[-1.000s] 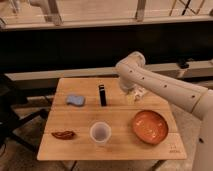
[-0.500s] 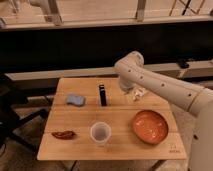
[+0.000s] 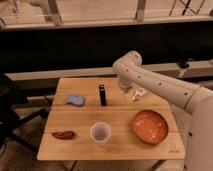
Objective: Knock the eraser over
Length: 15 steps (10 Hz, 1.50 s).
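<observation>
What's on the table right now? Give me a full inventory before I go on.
eraser: 1, black, upright, back centre of table
sponge pad: 1, light blue, flat, left of eraser
cup: 1, white, front centre
bowl: 1, orange, front right
chili pepper: 1, red-brown, front left
table: 1, light wood
arm: 1, white, reaching in from right
gripper: 1, white, above back right of table, right of eraser, apart from it

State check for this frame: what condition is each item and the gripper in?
eraser: upright, untouched, on the table.
cup: upright, open end up.
orange bowl: right way up.
blue sponge: lying flat.
red pepper: lying on its side.
gripper: right of the eraser, apart from it.
</observation>
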Motion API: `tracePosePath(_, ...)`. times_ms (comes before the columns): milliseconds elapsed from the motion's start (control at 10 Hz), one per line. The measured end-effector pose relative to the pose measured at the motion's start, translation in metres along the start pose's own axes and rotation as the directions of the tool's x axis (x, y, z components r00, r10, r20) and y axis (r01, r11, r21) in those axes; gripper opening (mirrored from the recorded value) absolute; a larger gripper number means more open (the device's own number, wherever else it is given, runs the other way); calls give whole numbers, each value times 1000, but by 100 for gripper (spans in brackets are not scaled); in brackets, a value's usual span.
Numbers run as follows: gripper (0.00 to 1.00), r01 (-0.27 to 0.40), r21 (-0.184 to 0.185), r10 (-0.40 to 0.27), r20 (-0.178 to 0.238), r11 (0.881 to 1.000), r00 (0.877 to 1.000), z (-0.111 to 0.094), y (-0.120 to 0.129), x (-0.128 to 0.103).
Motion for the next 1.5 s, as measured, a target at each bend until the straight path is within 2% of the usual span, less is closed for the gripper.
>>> tracePosePath(1500, 80, 41, 4, -41, -7, 999, 999, 11, -22, -7)
